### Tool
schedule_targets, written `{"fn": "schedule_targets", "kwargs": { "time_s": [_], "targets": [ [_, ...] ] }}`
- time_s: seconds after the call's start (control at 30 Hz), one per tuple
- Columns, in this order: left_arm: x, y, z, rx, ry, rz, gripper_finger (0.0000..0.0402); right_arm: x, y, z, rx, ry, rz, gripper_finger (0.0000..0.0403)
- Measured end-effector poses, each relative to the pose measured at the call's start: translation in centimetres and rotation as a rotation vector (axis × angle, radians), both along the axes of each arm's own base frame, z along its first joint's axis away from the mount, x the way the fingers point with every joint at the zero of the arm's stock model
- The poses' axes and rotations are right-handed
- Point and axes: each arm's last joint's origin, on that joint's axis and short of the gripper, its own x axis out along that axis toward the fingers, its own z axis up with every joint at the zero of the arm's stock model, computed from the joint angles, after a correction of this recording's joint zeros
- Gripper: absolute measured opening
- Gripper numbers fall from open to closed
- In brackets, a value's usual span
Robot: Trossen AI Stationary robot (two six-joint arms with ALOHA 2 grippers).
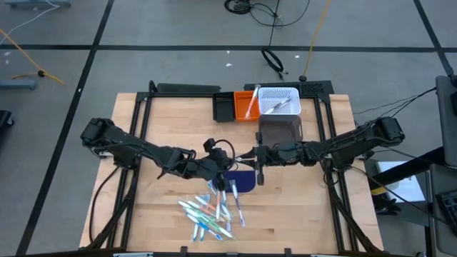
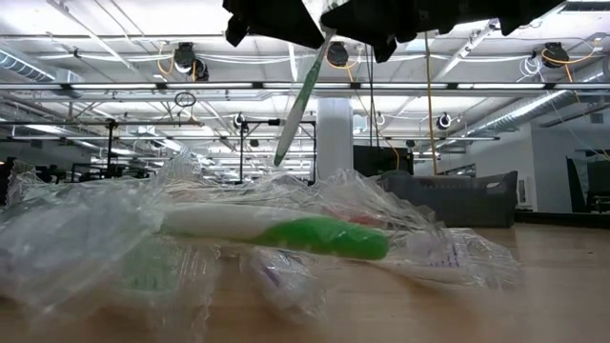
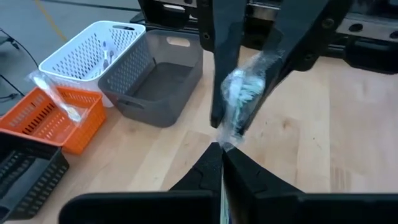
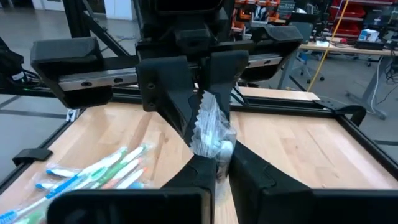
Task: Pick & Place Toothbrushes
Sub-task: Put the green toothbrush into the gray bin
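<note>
Mid-handoff: my left gripper (image 1: 230, 173) and right gripper (image 1: 251, 158) are both clamped on 1 wrapped toothbrush (image 4: 210, 134) above the table centre. Next, I reckon, left lets go, right carries it to the bins (image 1: 278, 101).

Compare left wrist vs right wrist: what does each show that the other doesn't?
Left wrist only: the white basket, grey bin, orange basket and a black tray.
Right wrist only: the toothbrush pile on the wooden table.
Both: one wrapped toothbrush pinched at once by the left gripper and right gripper, jaws closed on it.
</note>
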Motion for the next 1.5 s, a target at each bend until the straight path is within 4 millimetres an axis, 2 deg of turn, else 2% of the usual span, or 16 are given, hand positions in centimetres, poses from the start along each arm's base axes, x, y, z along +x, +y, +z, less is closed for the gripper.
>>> {"fn": "schedule_targets", "kwargs": {
  "time_s": [0.3,0.47,0.73,0.9,1.2,1.5],
  "targets": [
    [-0.1,0.3,0.3,0.095,0.021,-0.018,0.0057,-1.3,-0.3,0.5,-0.045,0.063,-0.044,0.0016],
    [-0.1,0.8,0.2,0.119,0.050,-0.017,0.0061,-2.8,-0.9,1.6,-0.083,0.092,-0.146,0.0016],
    [-0.1,0.9,0.1,0.120,0.057,-0.017,0.0062,-6.0,-2.0,3.3,-0.135,0.147,-0.330,0.0016],
    [-0.1,0.9,0.1,0.129,0.062,-0.025,0.0063,-8.8,-3.0,4.4,-0.136,0.107,-0.439,0.0016],
    [-0.1,1.1,0.1,0.138,0.066,-0.027,0.0063,-12.9,-5.9,2.8,-0.028,0.077,-0.610,0.0016],
    [0.1,2.1,0.1,0.129,0.065,0.004,0.0063,-13.7,-8.8,-0.1,0.135,0.105,-0.636,0.0016]
  ]
}}
